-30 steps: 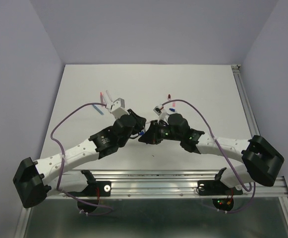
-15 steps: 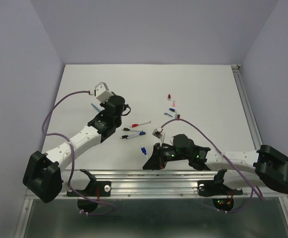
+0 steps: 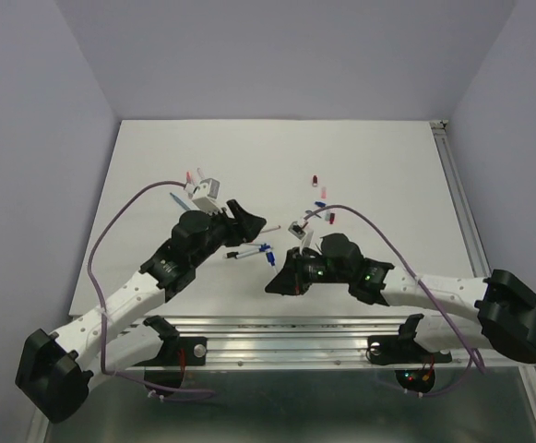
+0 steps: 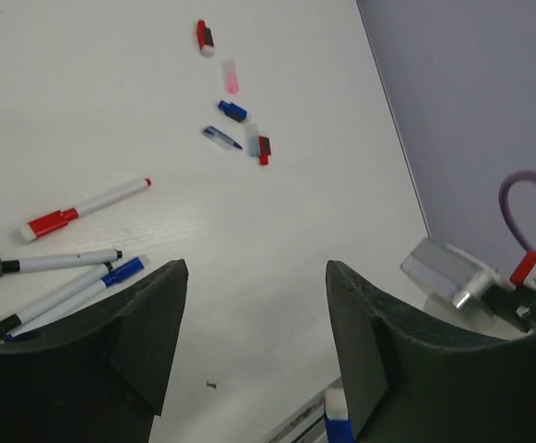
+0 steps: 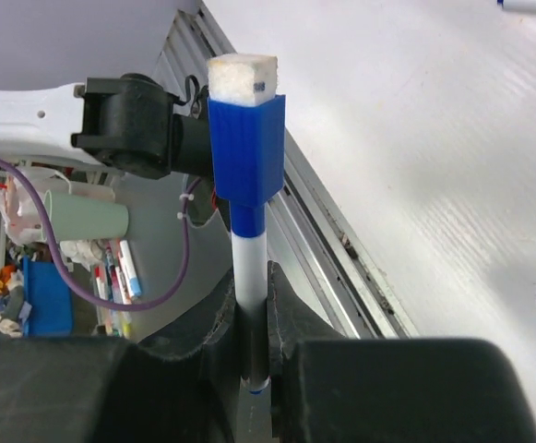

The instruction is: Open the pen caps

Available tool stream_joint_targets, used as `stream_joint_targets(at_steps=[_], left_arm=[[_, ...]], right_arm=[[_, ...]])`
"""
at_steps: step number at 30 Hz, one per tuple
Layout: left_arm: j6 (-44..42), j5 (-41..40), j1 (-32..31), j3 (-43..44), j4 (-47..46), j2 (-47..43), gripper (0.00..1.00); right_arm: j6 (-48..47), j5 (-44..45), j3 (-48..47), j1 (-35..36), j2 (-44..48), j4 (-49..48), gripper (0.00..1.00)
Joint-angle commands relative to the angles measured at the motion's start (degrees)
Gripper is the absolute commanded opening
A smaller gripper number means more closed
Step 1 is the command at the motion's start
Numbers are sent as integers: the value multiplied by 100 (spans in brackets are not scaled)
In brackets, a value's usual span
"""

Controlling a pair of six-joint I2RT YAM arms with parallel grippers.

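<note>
White table (image 3: 387, 166) under lilac walls (image 3: 28, 111): above its near edge, the right claw (image 5: 249, 305) pinches a blue pen (image 5: 247, 245) whose blue cap (image 5: 244, 148) is still on. Left claw (image 4: 254, 286) gapes empty. A crooked pull could drag the pen through that pinch.

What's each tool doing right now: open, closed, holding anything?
Left tool: open, holding nothing.
Right tool: closed on a pen, its blue cap on.

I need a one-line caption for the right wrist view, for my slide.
Right gripper shut on a white pen, its blue cap on, above the white table.
</note>
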State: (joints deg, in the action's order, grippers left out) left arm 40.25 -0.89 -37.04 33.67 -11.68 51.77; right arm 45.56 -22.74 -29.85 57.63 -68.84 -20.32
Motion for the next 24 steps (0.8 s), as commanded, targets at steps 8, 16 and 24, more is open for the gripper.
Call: stream_joint_targets(at_steps=[8,16,24], left_arm=[[-377,1302,-278,-300,-379,-176,65],[-386,1416,-287,-414,-352,-228,7],[-193,645,-278,-458,-361,-466,0]], right_arm=[[-539,-55,-1225,-287,-666,291,1],[-557,226,-1392,-313,-719,344,1],[-522,192,-1366,-322,-640,362,1]])
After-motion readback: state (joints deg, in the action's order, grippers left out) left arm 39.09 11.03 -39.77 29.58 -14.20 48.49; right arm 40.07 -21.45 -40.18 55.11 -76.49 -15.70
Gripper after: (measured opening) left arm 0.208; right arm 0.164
